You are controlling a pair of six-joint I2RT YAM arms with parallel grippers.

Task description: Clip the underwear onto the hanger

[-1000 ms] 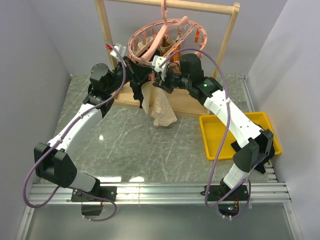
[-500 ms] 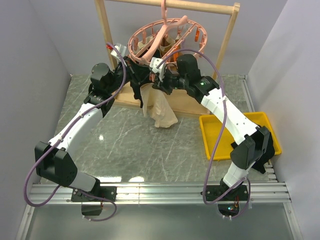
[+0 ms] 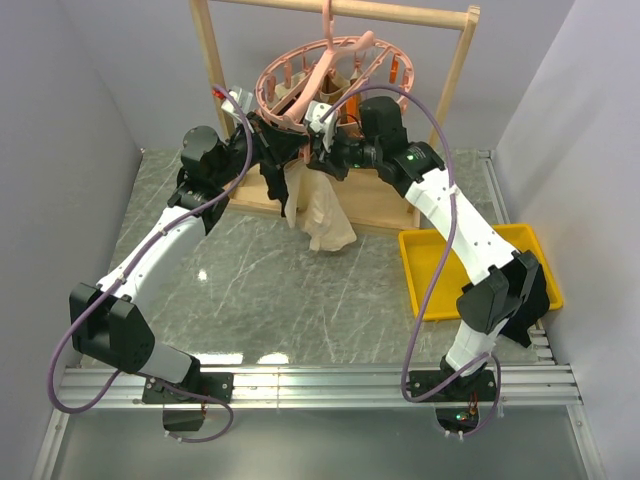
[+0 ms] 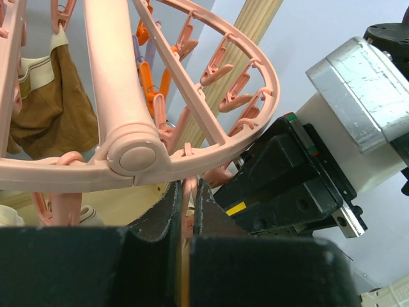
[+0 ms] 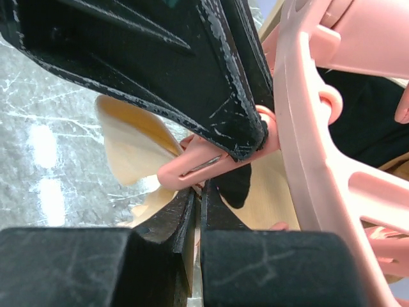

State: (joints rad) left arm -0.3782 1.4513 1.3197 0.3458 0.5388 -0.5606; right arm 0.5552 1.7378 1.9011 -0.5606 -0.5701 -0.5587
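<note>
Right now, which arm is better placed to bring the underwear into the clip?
The right. Its pincer appears to grip the underwear just beneath the clip. The left pincer squeezes that clip on the hanger, so it is occupied.

- Crowding the spot under the hanger (image 4: 115, 96) with the left gripper (image 4: 186, 211) pinching a clip (image 5: 192, 163) and the right gripper (image 5: 197, 211) just beside it, pinching the underwear (image 3: 325, 215).
- Blocking the back with the wooden rack (image 3: 210, 70).
- Taking up the right side with the yellow tray (image 3: 530, 242).
- Leaving wide room on the table (image 3: 300, 290) in front of the dangling cloth.
- Leaving only thin gaps between the ring's bars and clips.
</note>
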